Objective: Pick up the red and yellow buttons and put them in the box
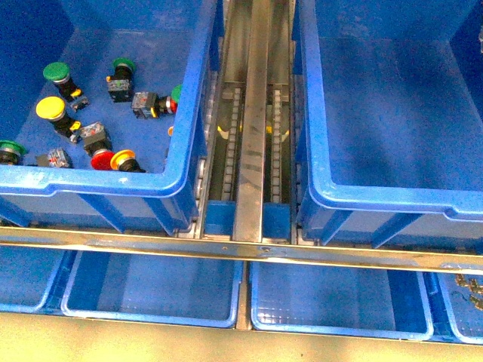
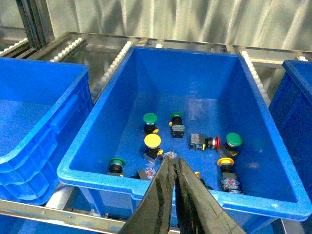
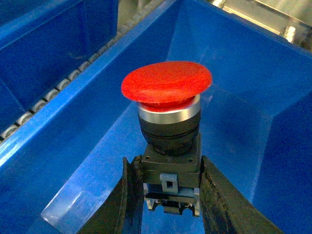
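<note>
In the right wrist view my right gripper (image 3: pixel 165 165) is shut on the grey contact block of a red button (image 3: pixel 166 83). It holds the button upright above the smooth floor of the box (image 3: pixel 97 165), a deep blue bin. In the front view the box (image 1: pixel 377 197) stands at the right with nothing in it, and neither arm shows there. My left gripper (image 2: pixel 170 163) is shut on nothing, hovering over the near rim of the left bin (image 2: pixel 97 178). That bin holds a yellow button (image 2: pixel 152 141), another yellow one (image 2: pixel 225 162), a red one (image 2: pixel 214 142) on its side and several green ones.
The left bin (image 1: pixel 113 181) also shows a yellow button (image 1: pixel 51 108) and a red one (image 1: pixel 102 160) near its front wall. A metal roller rail (image 1: pixel 253 113) runs between the two bins. A steel bar (image 1: pixel 226 247) crosses in front, with shallow blue trays (image 1: pixel 151 290) below.
</note>
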